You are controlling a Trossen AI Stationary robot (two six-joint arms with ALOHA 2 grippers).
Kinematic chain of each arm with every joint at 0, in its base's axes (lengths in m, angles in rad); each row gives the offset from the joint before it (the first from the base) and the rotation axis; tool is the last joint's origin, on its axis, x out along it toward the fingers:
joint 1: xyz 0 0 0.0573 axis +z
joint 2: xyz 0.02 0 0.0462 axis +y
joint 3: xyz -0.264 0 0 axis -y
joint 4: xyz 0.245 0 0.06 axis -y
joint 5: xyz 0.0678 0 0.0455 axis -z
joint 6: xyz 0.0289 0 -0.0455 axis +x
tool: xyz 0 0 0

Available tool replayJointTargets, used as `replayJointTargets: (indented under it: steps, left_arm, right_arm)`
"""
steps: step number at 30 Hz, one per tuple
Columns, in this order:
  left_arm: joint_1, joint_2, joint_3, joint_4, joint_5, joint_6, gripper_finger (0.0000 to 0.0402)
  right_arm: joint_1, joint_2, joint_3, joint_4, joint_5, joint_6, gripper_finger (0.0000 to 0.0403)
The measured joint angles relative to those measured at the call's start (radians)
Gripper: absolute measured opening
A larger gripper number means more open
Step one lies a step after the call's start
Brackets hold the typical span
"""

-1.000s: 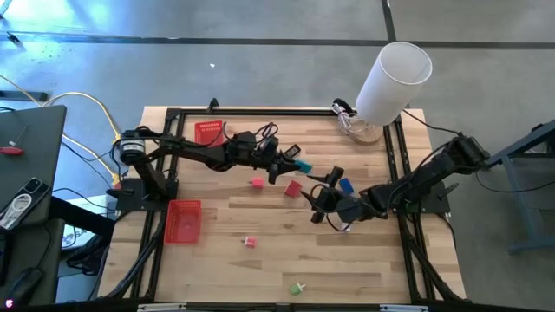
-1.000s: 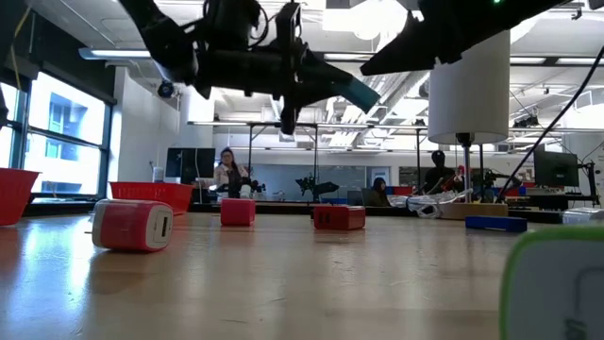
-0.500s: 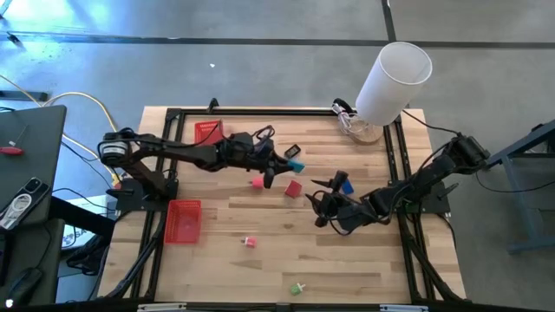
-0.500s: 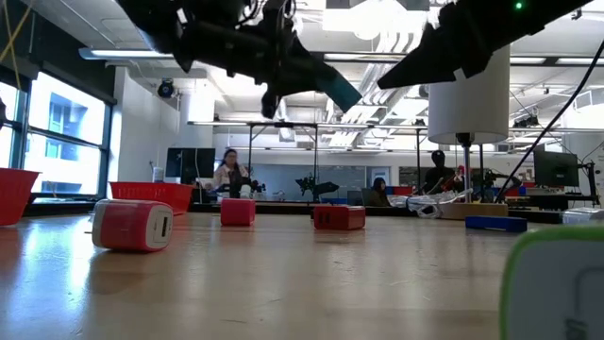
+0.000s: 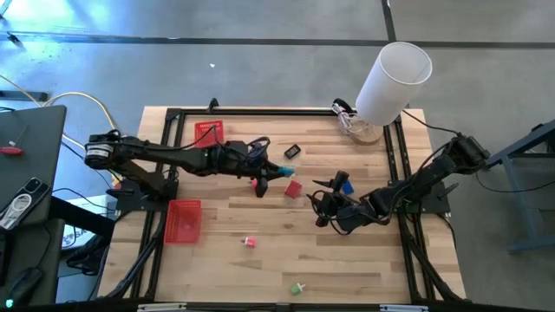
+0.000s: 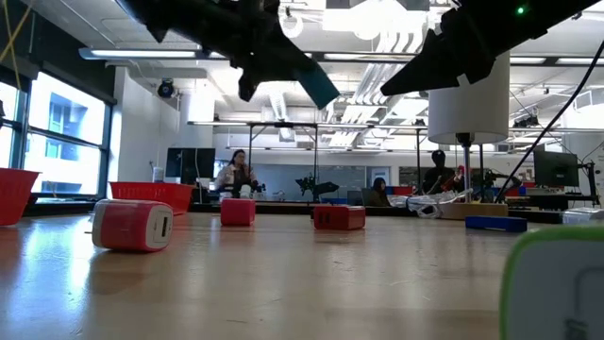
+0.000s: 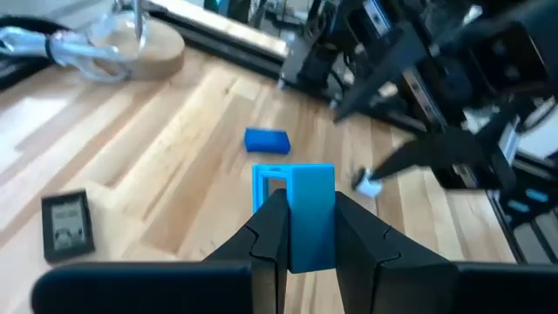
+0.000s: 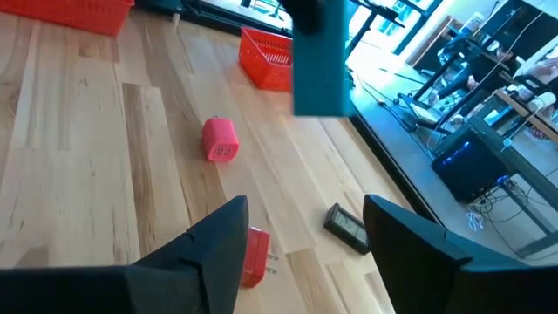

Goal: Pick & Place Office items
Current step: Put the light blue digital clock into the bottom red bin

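Teal block (image 7: 298, 214): clamped between the fingers of the left gripper (image 5: 276, 172), held above the table (image 5: 364, 269) at frame centre in the high view.
Right gripper (image 5: 323, 201): jaws apart, nothing between them, right of centre.
Hidden: the blue piece (image 5: 347, 185) is partly covered by the right arm.
Count: two red baskets (image 5: 183, 220), one white cylinder (image 5: 392, 81), one black piece (image 5: 291, 152), three red blocks (image 8: 220, 139).
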Motion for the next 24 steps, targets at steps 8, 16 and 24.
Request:
replayJointTargets:
  steps: [8,16,24]
  left_arm:
    - [-0.017,-0.065,0.046,-0.254,-0.009,0.025,0.0053]
    - [-0.079,-0.067,0.174,-0.534,-0.093,0.062,0.006]
    - [-0.115,-0.067,0.253,-0.747,-0.088,0.032,0.006]
  right_arm:
    - [-0.009,0.0,0.0,-0.008,-0.001,0.009,0.0215]
    - [-0.039,0.0,0.0,-0.008,-0.022,0.008,0.0215]
    - [-0.074,0.0,0.0,-0.012,-0.047,0.006,0.0215]
